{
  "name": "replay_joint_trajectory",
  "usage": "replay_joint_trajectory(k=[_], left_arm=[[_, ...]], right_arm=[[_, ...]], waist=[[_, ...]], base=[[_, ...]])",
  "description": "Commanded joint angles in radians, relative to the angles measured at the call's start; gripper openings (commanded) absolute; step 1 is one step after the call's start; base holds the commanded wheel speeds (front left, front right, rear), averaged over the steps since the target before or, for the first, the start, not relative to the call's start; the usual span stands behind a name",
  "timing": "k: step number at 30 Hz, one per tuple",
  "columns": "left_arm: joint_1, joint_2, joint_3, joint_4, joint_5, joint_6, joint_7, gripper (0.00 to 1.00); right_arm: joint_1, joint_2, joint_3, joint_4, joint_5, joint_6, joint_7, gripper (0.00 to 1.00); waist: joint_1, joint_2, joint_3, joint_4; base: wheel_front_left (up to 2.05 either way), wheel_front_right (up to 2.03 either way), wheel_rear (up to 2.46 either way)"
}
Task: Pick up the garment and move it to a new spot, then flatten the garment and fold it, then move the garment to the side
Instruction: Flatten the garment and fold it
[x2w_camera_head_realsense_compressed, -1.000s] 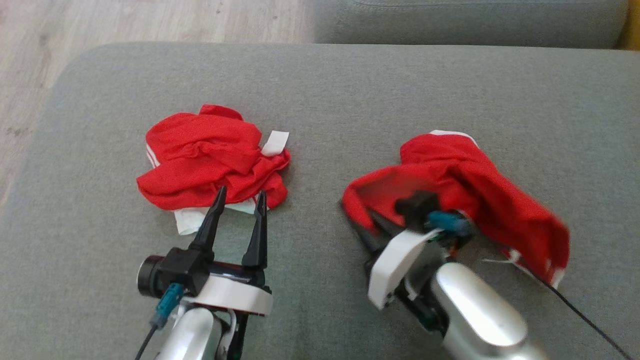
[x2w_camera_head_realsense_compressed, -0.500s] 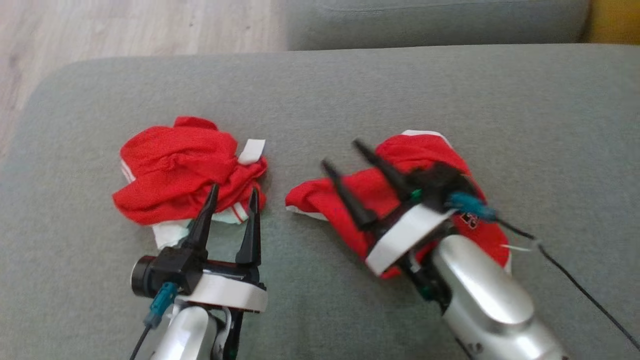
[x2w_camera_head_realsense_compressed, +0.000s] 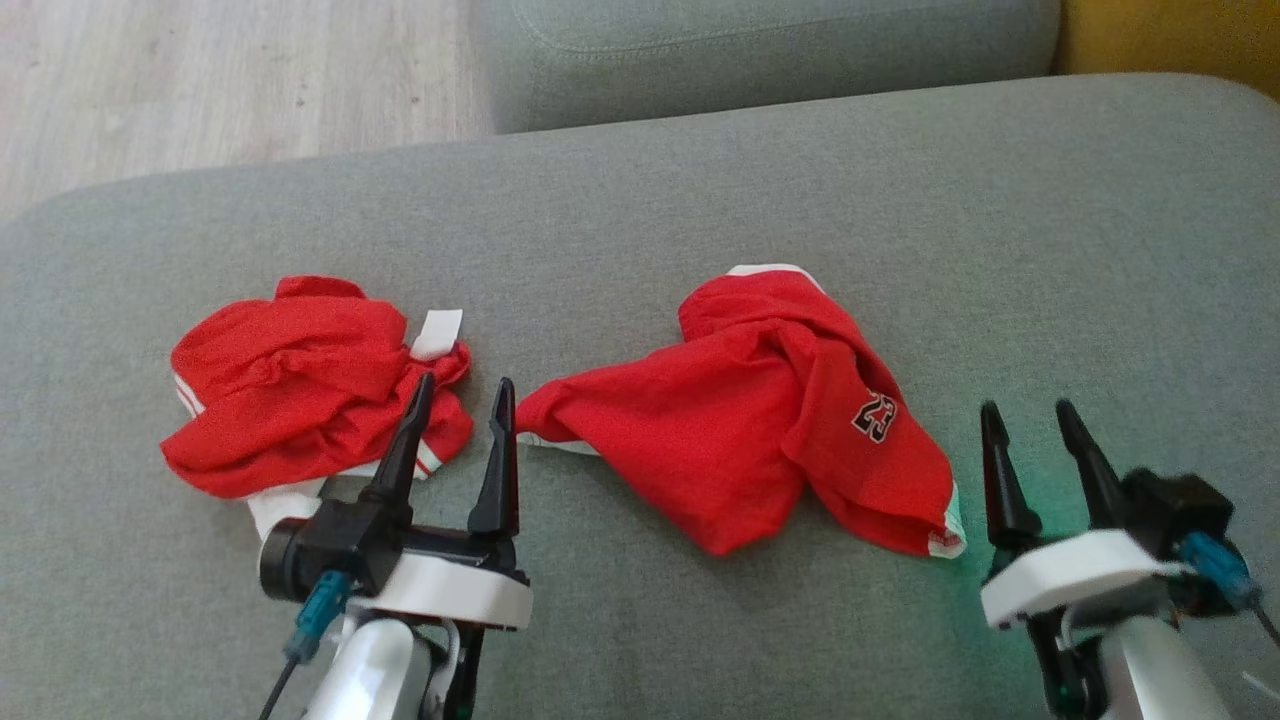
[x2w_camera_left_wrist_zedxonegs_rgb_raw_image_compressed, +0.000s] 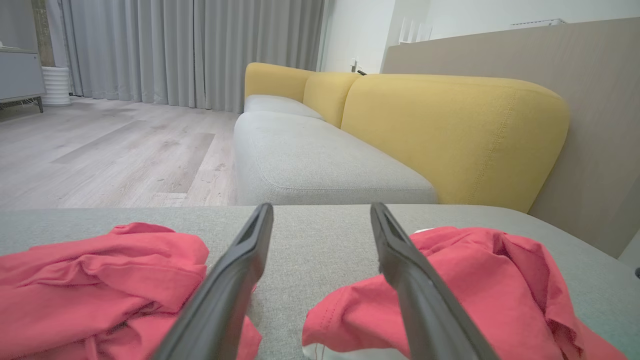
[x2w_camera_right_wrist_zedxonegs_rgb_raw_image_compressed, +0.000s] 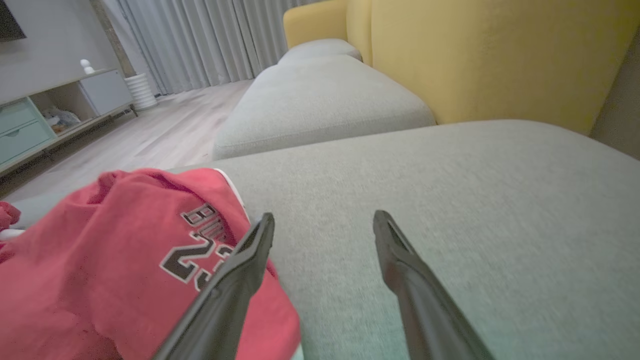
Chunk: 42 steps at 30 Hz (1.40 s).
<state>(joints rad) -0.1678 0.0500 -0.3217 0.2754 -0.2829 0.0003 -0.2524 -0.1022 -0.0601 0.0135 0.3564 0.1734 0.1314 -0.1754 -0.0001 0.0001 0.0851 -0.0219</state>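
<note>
One numbered garment (x2w_camera_head_realsense_compressed: 740, 440) lies left of the right tool (x2w_camera_head_realsense_compressed: 1028, 408).

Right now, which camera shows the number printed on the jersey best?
Right wrist view: the number is close and large, with lettering above it. Head view has it whole but small. Left wrist view gives plain red folds of the jersey.

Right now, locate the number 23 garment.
Head view: the number 23 garment lies centre-right on the grey cushion, between the other red garment and the right gripper.
</note>
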Motion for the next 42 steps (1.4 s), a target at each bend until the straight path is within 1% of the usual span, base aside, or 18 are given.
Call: replay_joint_trajectory(k=[1, 9, 17, 22, 23, 24, 27, 31, 33, 36, 39, 42], left_arm=[[-0.023, 0.0, 0.031, -0.036, -0.002, 0.003, -0.009, 1.0], [-0.036, 0.0, 0.024, -0.029, 0.002, -0.005, -0.009, 1.0], [-0.04, 0.0, 0.028, -0.021, 0.006, -0.007, -0.009, 1.0], [-0.042, 0.0, 0.03, -0.02, 0.007, -0.008, -0.009, 1.0], [-0.043, 0.0, 0.03, -0.02, 0.006, -0.008, -0.009, 1.0], [-0.044, 0.0, 0.031, -0.02, 0.007, -0.007, -0.009, 1.0], [-0.043, 0.0, 0.032, -0.019, 0.007, -0.006, -0.009, 1.0], [-0.039, 0.0, 0.032, -0.017, 0.004, -0.004, -0.009, 1.0], [-0.035, 0.0, 0.031, -0.016, 0.001, -0.003, -0.009, 1.0], [-0.031, 0.0, 0.027, -0.017, -0.003, -0.001, -0.009, 1.0], [-0.026, 0.0, 0.022, -0.017, -0.009, 0.002, -0.009, 1.0], [-0.023, 0.0, 0.015, -0.018, -0.017, 0.005, -0.009, 1.0]], right_arm=[[-0.026, 0.01, 0.011, -0.027, 0.004, -0.001, 0.006, 1.0], [-0.044, 0.01, -0.001, 0.043, 0.068, -0.001, 0.072, 1.0], [-0.048, 0.01, 0.086, 0.132, 0.128, -0.001, 0.142, 1.0], [-0.053, 0.01, 0.101, 0.184, 0.125, -0.001, 0.174, 1.0], [-0.058, 0.01, 0.104, 0.189, 0.128, -0.001, 0.175, 0.32], [-0.066, 0.01, 0.108, 0.189, 0.126, -0.001, 0.168, 0.0], [-0.093, 0.01, 0.09, 0.178, 0.113, -0.001, 0.134, 0.0], [-0.144, 0.01, 0.016, 0.129, 0.059, -0.001, 0.09, 0.0], [-0.176, 0.01, -0.024, 0.086, 0.026, -0.001, 0.086, 0.0], [-0.233, 0.01, -0.082, 0.0, -0.027, -0.001, 0.116, 0.0], [-0.302, 0.006, -0.109, -0.098, -0.096, -0.001, 0.184, 0.0], [-0.38, -0.041, -0.1, -0.172, -0.131, -0.001, 0.259, 0.0]], waist=[[0.0001, -0.0001, 0.007, -0.005], [0.0001, -0.0001, 0.026, 0.007], [0.0001, -0.0001, 0.043, 0.037], [0.0001, -0.0001, 0.046, 0.047], [0.0001, -0.0001, 0.046, 0.047], [0.0001, -0.0001, 0.046, 0.047], [0.0001, -0.0001, 0.04, 0.045], [0.0001, -0.0001, 0.024, 0.041], [0.0001, -0.0001, 0.014, 0.039], [0.0001, -0.0001, -0.001, 0.038], [0.0001, -0.0001, -0.015, 0.04], [0.0001, -0.0001, -0.029, 0.048]], base=[[0.0, 0.0, 0.0], [0.0, 0.0, 0.0], [0.0, 0.0, 0.0], [0.0, 0.0, 0.0], [0.0, 0.0, 0.0], [0.0, 0.0, 0.0], [0.0, 0.0, 0.0], [0.0, 0.0, 0.0], [0.0, 0.0, 0.0], [0.0, 0.0, 0.0], [0.0, 0.0, 0.0], [0.0, 0.0, 0.0]])
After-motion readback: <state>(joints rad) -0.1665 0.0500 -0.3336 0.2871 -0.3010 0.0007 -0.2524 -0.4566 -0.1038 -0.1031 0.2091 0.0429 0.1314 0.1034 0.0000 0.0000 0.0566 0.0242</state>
